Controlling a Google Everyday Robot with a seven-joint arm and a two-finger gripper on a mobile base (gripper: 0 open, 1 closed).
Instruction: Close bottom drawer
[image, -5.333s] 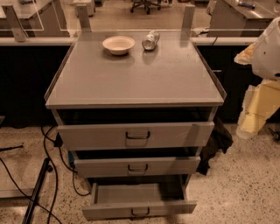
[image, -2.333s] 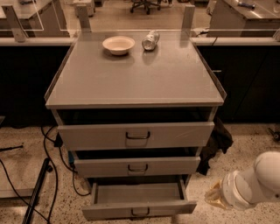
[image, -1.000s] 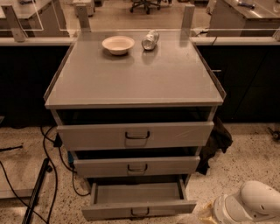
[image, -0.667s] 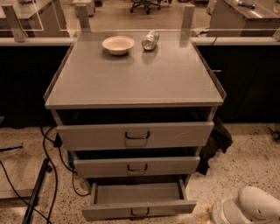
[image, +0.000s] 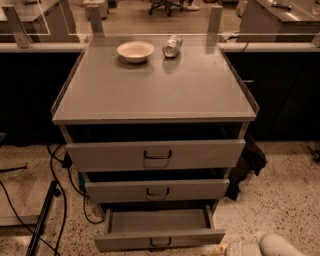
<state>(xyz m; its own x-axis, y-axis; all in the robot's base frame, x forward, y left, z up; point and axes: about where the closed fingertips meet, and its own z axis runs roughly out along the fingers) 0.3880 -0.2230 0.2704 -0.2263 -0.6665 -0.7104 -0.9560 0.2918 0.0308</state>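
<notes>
The bottom drawer (image: 158, 239) of the grey metal cabinet is pulled out, with its empty inside showing and a small dark loop handle (image: 160, 243) on its narrow front. The middle drawer (image: 157, 190) and top drawer (image: 156, 154) stand slightly out. My gripper (image: 240, 248) is at the bottom edge of the camera view, low by the floor, just right of the bottom drawer's front right corner. Only its pale end and the white arm (image: 280, 246) behind it show.
A cream bowl (image: 135, 50) and a lying silver can (image: 172, 46) sit at the back of the cabinet top (image: 155, 85). Black cables (image: 55, 185) and a dark stand leg (image: 42, 215) lie on the speckled floor to the left. A dark bag (image: 247, 162) hangs at the cabinet's right side.
My arm has dropped from beside the cabinet's right side to floor level and moved left toward the bottom drawer's front corner. The drawers have not moved.
</notes>
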